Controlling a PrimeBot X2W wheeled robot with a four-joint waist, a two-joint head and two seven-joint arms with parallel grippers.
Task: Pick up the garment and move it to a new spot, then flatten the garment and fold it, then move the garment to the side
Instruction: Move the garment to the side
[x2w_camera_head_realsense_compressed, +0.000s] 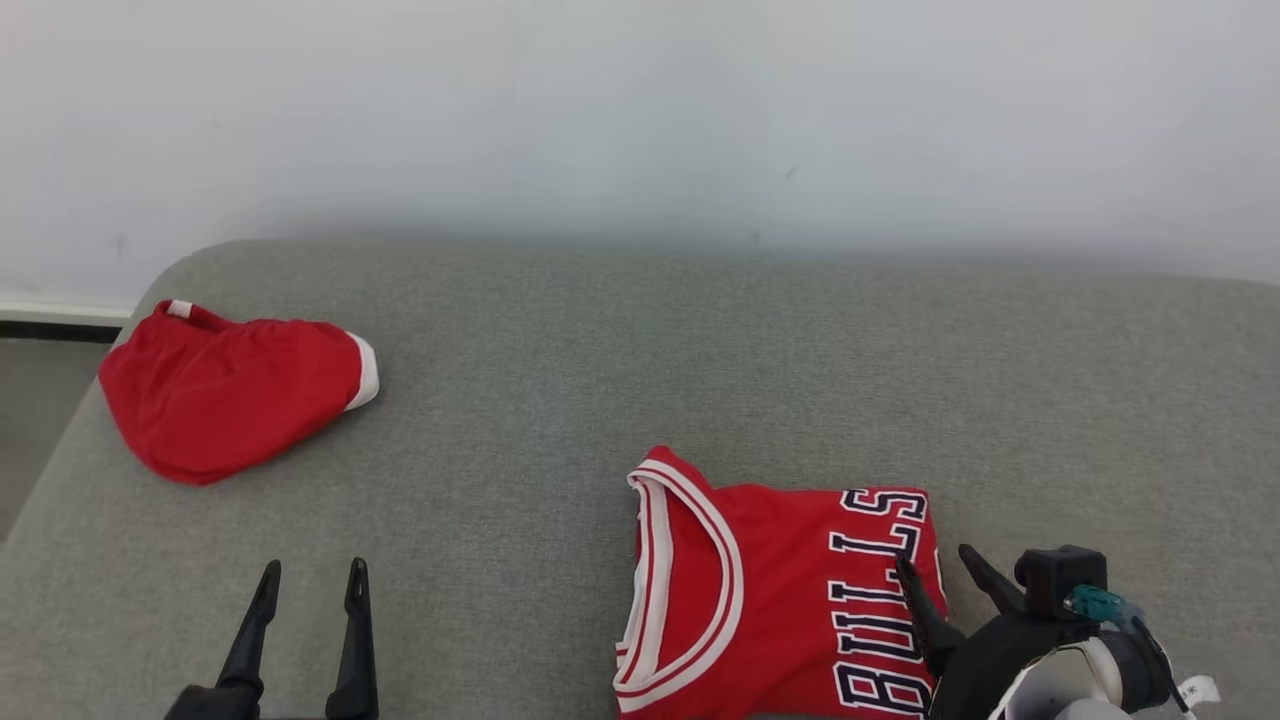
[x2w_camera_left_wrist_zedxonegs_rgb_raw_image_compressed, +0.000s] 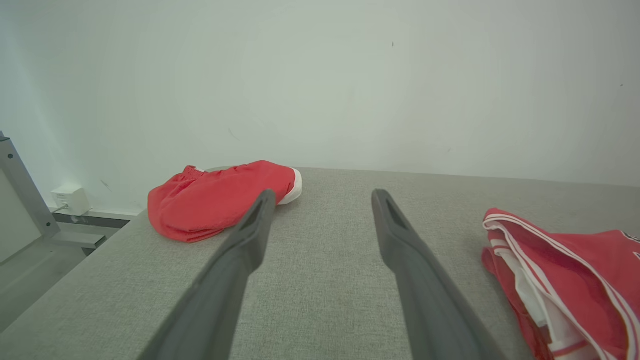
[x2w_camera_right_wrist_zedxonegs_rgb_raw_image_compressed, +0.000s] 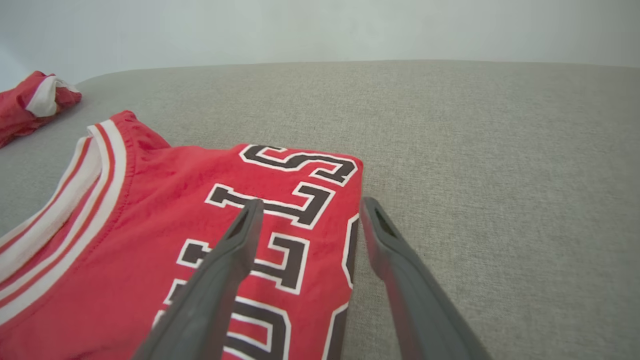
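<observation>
the right gripper sits at 5 o'clock in the head view, fingers apart and holding nothing. it hangs over the right-hand edge of the folded red jersey. in the right wrist view one finger lies above the black lettering and the other above bare grey cushion, so that edge runs up between them. the lettered edge runs along a 6-to-12 line, with the collar lying toward 9 o'clock from the fingers. the left gripper is at 7 o'clock, fingers spread wide and empty, well apart from the jersey, so the right arm is plainly the nearer one. i judge the fold done and the shift aside to come next. far off at 10 o'clock lie the bunched red shorts.
</observation>
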